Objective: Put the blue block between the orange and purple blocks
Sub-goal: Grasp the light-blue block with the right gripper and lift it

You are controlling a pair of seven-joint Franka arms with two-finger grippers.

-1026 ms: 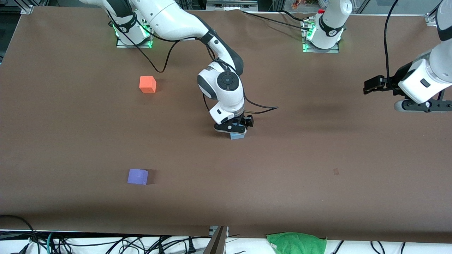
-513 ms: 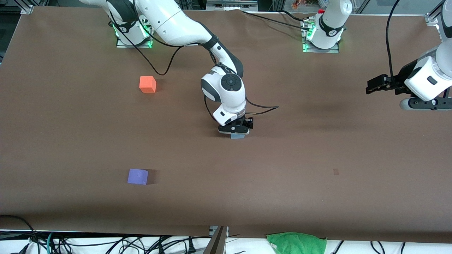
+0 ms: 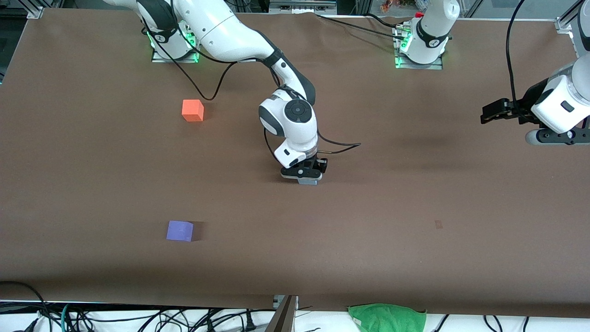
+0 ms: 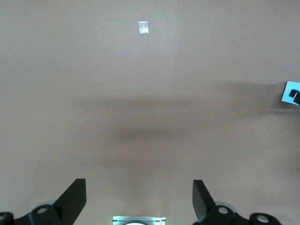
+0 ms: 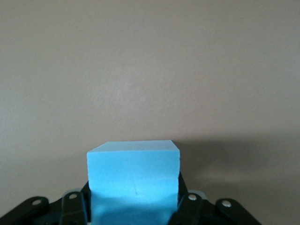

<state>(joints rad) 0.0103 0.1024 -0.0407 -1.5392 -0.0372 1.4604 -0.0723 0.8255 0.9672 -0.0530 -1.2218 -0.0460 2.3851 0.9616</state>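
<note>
The blue block (image 3: 308,181) is at the middle of the table, mostly hidden under my right gripper (image 3: 302,174). In the right wrist view the blue block (image 5: 133,173) fills the gap between the fingers, and the right gripper (image 5: 133,208) is shut on it, low at the table surface. The orange block (image 3: 192,110) lies toward the right arm's end, farther from the front camera. The purple block (image 3: 179,231) lies nearer to the camera, in line with the orange one. My left gripper (image 3: 553,137) waits open and empty in the air over the left arm's end; it also shows in the left wrist view (image 4: 138,199).
A small pale mark (image 3: 438,224) is on the brown table cover, also seen in the left wrist view (image 4: 144,27). A green cloth (image 3: 387,317) and cables lie off the table's front edge. Bare table separates the orange and purple blocks.
My right gripper has sunk lower around the blue block and shifted slightly toward the front camera. The left gripper has drifted a little toward its own end of the table.
</note>
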